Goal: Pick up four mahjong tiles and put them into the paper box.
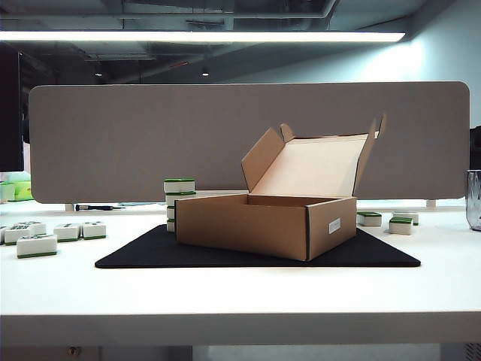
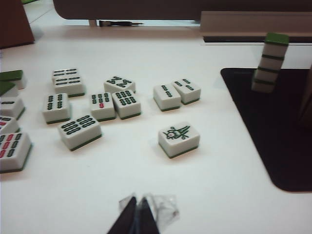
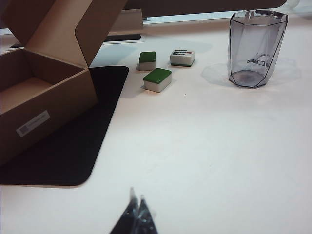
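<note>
Mahjong tiles (image 2: 179,139) beyond closed left pincer (image 2: 136,214)

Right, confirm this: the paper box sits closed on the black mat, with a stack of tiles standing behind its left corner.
Not closed: the paper box sits on the black mat with its flap lid raised, as the exterior view shows. The stack of tiles does stand behind its left corner.

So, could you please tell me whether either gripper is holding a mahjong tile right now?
No, nothing is held. The left gripper is shut and empty over bare table short of the mahjong tiles; the right gripper looks shut and empty too.
</note>
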